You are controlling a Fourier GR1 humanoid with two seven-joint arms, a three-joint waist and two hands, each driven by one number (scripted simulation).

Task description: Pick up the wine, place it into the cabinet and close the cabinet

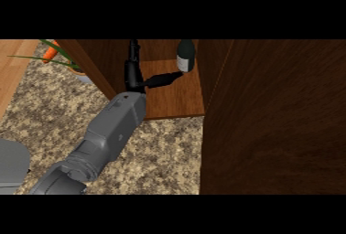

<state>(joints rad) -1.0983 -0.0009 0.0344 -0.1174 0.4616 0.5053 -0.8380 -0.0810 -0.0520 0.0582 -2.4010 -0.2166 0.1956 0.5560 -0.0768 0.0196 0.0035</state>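
A single grey forearm (111, 132) is seen rising from the lower left of the head view and reaching into an open wooden cabinet (175, 91). Which arm it is cannot be settled with certainty from the view; it is taken here as the left one. The left hand (138, 77) is shown inside the cabinet, above its shelf. Its fingers (132, 57) are held straight and spread apart from the thumb (165, 78), which is stretched out to the right so that its tip is touching or just beside the lower part of the wine (186, 55). Nothing is seen clamped in the hand.

The wine is stood upright on the cabinet's shelf, towards the back, near the right inner wall. The cabinet door (277, 119) is seen swung open, filling the right side of the view.

The speckled counter (162, 155) is visible below the cabinet. At the upper left, a potted plant (61, 57) with long green leaves is set on the counter, just beside the cabinet's left side.
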